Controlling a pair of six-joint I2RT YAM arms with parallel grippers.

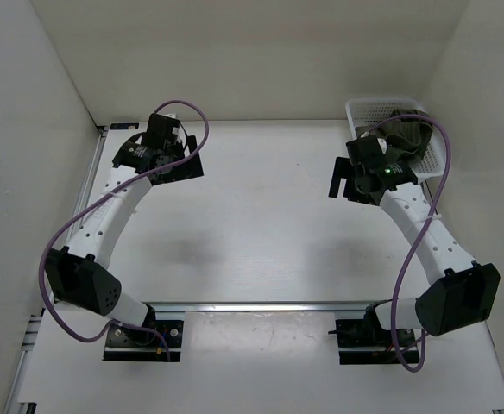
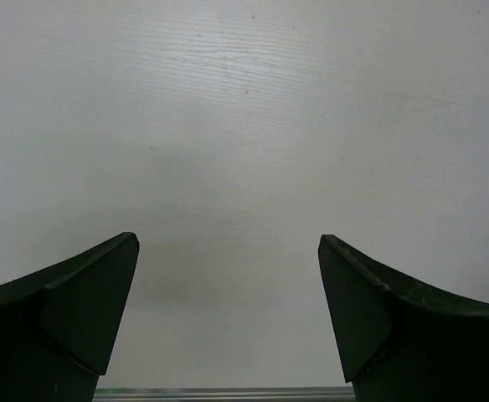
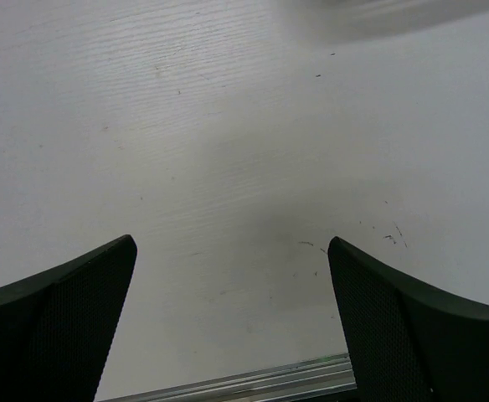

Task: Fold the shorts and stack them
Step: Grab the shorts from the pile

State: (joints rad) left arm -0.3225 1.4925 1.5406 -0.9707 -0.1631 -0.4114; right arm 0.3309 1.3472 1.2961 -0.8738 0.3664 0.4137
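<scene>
You'll find the shorts (image 1: pixel 412 129) bunched in the white basket (image 1: pixel 362 109) at the worktop's (image 1: pixel 261 224) far right corner, seemingly spilling over its rim, though your right arm hides part. Your left jaws and right jaws gape wide, holding nothing.

Table (image 2: pixel 244 126): white surface with a faint wood-like grain and a few tiny specks; it filled nearly the whole view.
Left gripper (image 2: pixel 228 240): stood above the table's near part, spread wide, with bare table surface showing in the gap.
Fingers (image 2: pixel 69 318): two, dark and matte, wedge-shaped, one over each near corner of the table area in view, tips pointing inward.
Shadow (image 2: pixel 228 276): soft grey patch on the table, between the fingers.
Metal rail (image 2: pixel 223 392): thin silver strip along the table's near edge.
</scene>
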